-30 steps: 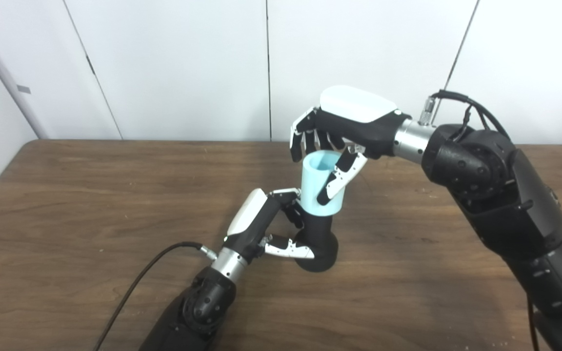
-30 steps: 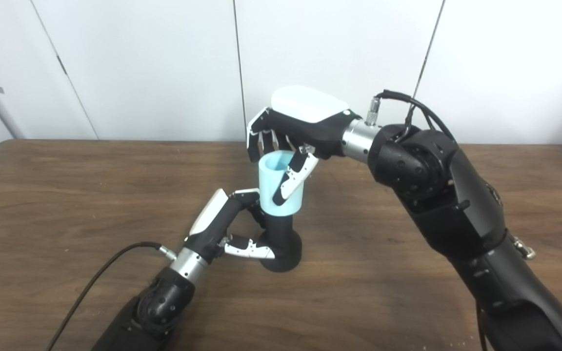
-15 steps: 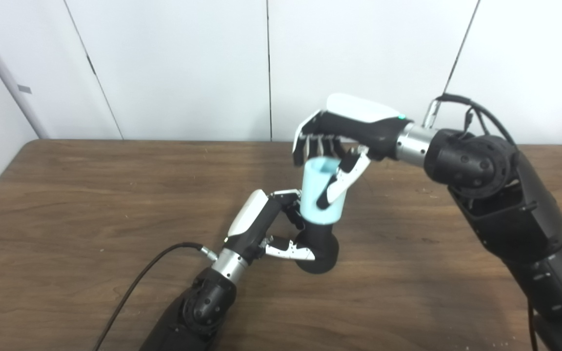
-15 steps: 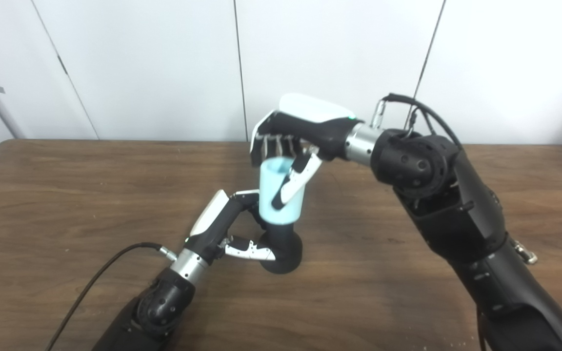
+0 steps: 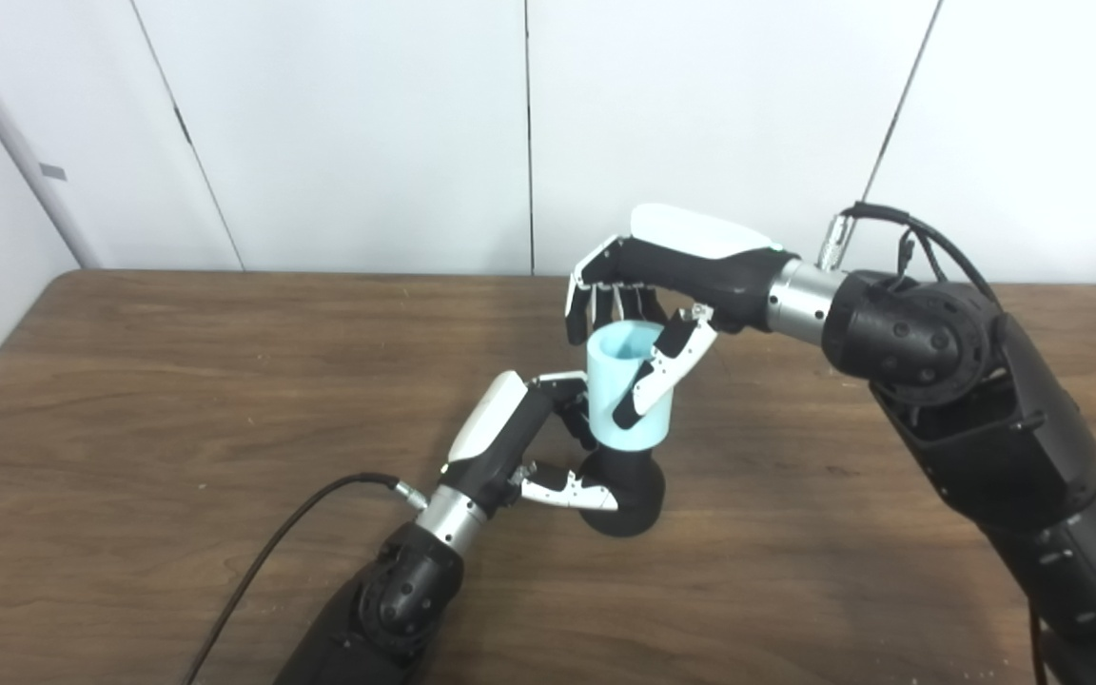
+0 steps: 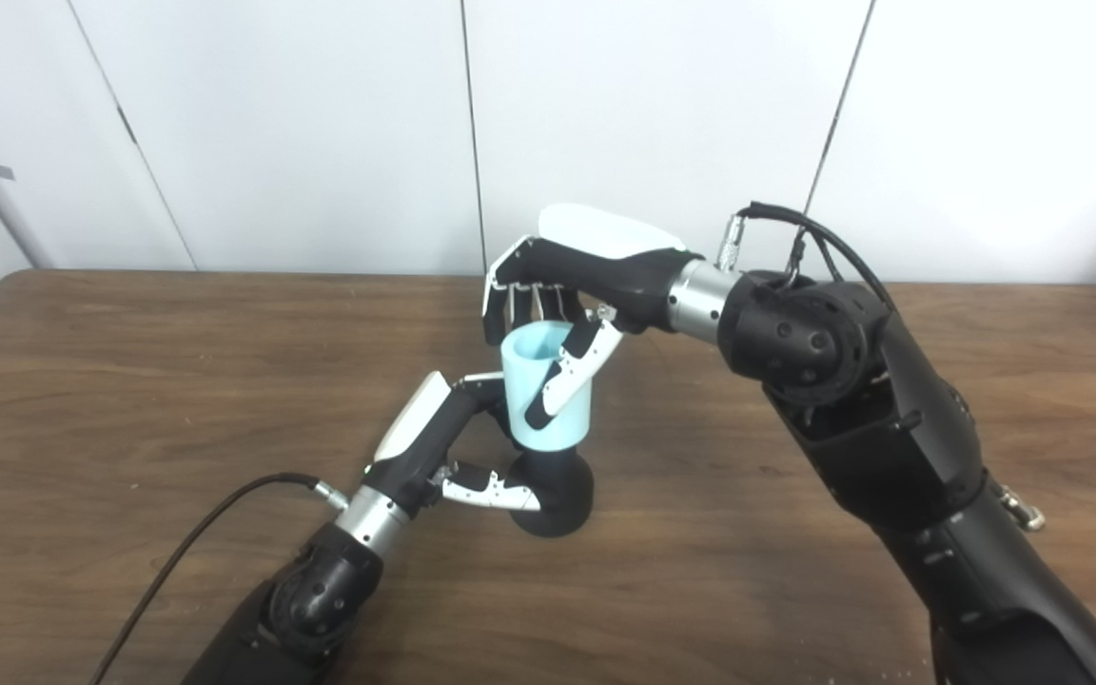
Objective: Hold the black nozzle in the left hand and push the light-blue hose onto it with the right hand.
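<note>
- White wall panels stand behind a brown wooden table (image 5: 129, 400).
- Left hand (image 5: 510, 447) is closed around the black nozzle (image 5: 626, 480), which stands upright with its base on the table.
- Right hand (image 5: 662, 285) grips the light-blue hose (image 5: 629, 385) from above, fingers wrapped around its wall.
- Step in hand: pushing on; the hose covers the nozzle neck.
- Next move calls for straight downward pressure and a steady nozzle.

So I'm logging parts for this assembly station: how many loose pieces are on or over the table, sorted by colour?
Black: 1, the black nozzle, standing on the table and held by the left hand.
Light blue: 1, the light-blue hose, sitting over the nozzle's top, gripped by the right hand.
Total: 2
</note>
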You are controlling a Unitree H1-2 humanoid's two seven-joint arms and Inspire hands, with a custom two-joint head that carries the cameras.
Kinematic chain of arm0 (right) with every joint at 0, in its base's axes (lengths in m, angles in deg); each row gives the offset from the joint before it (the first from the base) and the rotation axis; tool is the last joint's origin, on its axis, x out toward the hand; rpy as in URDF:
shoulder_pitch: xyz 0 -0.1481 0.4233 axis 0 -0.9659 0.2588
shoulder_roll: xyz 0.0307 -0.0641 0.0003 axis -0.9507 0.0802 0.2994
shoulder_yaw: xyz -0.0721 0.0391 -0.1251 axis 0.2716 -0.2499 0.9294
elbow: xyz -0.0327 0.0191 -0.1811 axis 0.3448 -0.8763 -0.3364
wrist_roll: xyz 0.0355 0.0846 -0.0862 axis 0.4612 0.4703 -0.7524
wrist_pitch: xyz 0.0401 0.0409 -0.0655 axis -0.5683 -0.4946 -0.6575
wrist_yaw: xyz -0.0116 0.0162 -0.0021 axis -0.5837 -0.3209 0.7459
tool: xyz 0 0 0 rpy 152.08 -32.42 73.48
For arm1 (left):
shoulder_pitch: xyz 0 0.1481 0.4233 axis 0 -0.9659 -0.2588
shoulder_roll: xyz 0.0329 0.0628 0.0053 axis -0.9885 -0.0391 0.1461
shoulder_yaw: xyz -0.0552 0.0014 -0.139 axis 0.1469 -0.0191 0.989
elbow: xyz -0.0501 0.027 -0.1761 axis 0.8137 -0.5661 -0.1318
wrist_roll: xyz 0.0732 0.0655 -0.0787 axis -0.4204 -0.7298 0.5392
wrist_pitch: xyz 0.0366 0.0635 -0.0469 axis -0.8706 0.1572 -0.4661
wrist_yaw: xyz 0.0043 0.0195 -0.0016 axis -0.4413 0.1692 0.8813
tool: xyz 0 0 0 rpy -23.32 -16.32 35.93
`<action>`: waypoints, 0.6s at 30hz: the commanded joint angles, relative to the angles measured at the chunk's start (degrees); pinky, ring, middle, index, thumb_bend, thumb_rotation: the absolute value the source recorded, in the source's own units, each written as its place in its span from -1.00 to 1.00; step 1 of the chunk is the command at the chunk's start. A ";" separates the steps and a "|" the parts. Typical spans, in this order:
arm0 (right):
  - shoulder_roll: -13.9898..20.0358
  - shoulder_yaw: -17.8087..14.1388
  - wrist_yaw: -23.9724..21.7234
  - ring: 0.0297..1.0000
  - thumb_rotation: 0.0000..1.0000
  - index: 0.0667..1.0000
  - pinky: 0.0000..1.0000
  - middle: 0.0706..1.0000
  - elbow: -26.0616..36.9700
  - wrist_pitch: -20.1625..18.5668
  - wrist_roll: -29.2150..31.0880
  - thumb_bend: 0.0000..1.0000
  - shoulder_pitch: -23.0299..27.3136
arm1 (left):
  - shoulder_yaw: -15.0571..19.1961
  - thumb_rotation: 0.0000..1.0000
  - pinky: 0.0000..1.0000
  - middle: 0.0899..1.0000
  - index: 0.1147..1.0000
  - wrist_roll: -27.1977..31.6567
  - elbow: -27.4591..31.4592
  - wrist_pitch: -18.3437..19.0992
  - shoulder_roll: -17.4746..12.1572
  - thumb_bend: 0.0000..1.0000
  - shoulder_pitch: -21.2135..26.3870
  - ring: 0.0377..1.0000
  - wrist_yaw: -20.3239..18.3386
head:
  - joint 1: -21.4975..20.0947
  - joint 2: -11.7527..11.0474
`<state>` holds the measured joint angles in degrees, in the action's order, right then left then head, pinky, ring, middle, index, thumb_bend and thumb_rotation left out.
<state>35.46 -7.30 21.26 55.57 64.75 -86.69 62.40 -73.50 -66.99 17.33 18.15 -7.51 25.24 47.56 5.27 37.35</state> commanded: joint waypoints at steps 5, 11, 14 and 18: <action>0.85 2.21 0.52 -0.58 -1.00 -0.05 -0.70 -0.29 1.47 4.02 -1.28 0.04 -1.18 | -1.77 -0.84 -0.09 -0.42 -0.19 -1.91 -2.67 2.22 -0.34 0.04 -3.96 -0.26 -2.59 | 0.08 0.16; 2.89 2.42 10.09 -0.56 -1.00 -0.07 -0.68 -0.26 1.66 21.23 -7.14 0.05 -3.90 | -1.69 -0.84 -0.09 -0.42 -0.19 -1.73 -3.04 2.08 -0.35 0.04 -3.77 -0.26 -2.56 | 0.04 0.14; 3.38 1.48 15.81 -0.34 -1.00 -0.06 -0.43 -0.24 2.01 29.17 -10.56 0.05 -5.93 | -1.68 -0.84 -0.10 -0.42 -0.19 -1.73 -3.29 2.02 -0.38 0.04 -3.72 -0.27 -2.52 | -0.10 0.06; 3.44 0.44 20.54 -0.38 -1.00 -0.05 -0.45 -0.26 2.04 35.46 -12.99 0.05 -8.13 | -1.80 -0.84 -0.10 -0.42 -0.19 -1.88 -3.20 2.05 -0.32 0.04 -3.84 -0.27 -2.46 | -0.05 0.00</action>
<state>38.28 -6.61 40.50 57.10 96.41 -98.83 53.95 -73.66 -66.97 17.46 18.07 -7.49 25.21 47.44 5.19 37.27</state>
